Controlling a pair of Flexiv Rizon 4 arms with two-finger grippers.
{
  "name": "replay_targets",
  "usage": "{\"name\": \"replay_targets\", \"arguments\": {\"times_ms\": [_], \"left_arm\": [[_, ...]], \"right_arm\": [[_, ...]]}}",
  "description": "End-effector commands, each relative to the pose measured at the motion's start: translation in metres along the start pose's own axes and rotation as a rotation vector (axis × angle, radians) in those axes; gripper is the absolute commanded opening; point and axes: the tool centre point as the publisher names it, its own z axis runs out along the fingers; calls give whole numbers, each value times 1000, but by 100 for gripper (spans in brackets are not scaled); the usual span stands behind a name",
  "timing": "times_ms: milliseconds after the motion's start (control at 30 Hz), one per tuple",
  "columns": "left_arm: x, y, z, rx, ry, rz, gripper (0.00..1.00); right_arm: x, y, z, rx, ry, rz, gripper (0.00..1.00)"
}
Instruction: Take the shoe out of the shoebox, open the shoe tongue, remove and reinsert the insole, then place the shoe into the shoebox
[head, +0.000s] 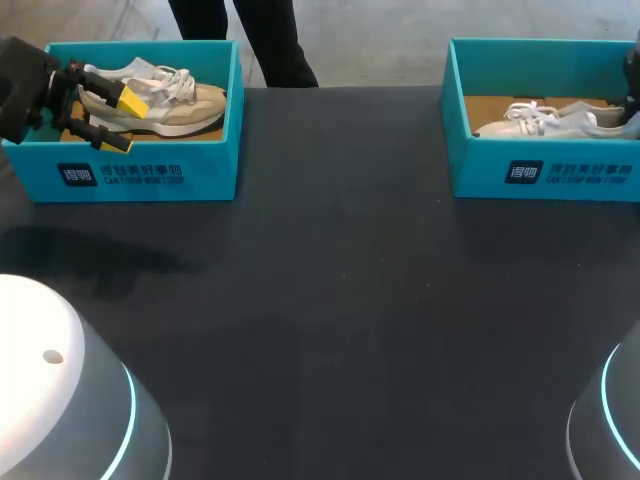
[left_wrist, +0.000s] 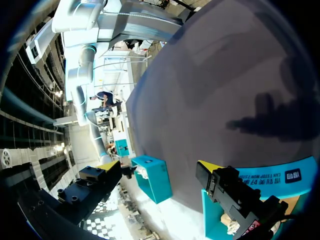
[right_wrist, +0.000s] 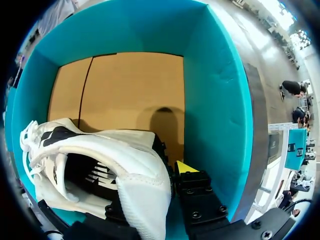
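Two teal shoeboxes stand at the table's far side. The left shoebox (head: 150, 175) holds a beige shoe (head: 170, 105). My left gripper (head: 125, 120) hangs open over that box's left end, at the shoe's heel, holding nothing; in the left wrist view its fingers (left_wrist: 157, 167) stand wide apart above the box's front wall (left_wrist: 270, 182). The right shoebox (head: 545, 175) holds a white shoe (head: 555, 120). My right gripper (right_wrist: 150, 175) is shut on the white shoe's (right_wrist: 100, 150) heel collar inside the box, one yellow fingertip (right_wrist: 182, 167) outside the heel, the other hidden by the shoe.
The dark table (head: 330, 300) stretches between and in front of the two boxes. The right box's cardboard floor (right_wrist: 130, 90) and teal walls (right_wrist: 215, 100) close in around the right gripper. A person stands beyond the table's far edge.
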Motion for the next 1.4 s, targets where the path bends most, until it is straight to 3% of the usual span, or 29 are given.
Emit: {"name": "replay_targets", "arguments": {"times_ms": [33, 567, 1033, 1400], "left_arm": [[0, 0, 0, -1, 0, 2, 100], [0, 0, 0, -1, 0, 2, 100], [0, 0, 0, -1, 0, 2, 100], [0, 0, 0, -1, 0, 2, 100]], "right_arm": [[7, 3, 2, 13, -19, 4, 0], [12, -8, 11, 25, -26, -10, 0], [14, 9, 35, 41, -14, -27, 0], [15, 10, 46, 53, -7, -17, 0]]}}
